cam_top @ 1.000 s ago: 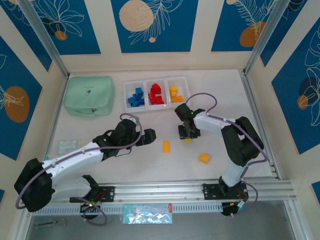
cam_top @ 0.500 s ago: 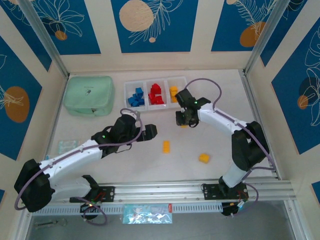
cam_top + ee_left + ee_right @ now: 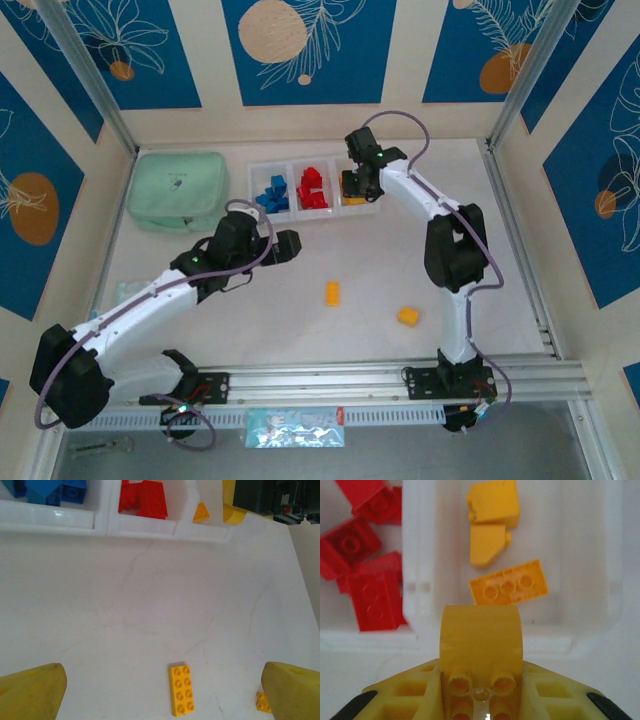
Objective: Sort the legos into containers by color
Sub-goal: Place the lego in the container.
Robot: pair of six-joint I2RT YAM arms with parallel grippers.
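No writing, label or number can be read anywhere.

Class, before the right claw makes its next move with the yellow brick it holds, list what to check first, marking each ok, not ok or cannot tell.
1. Right claw shut on the held yellow brick: ok.
2. Brick's colour matches the right-hand bin, which holds yellow legos: ok.
3. Brick fully past that bin's near rim: cannot tell.
4. Bare floor left in that bin: ok.
5. Left claw open, apart from that bin: ok.
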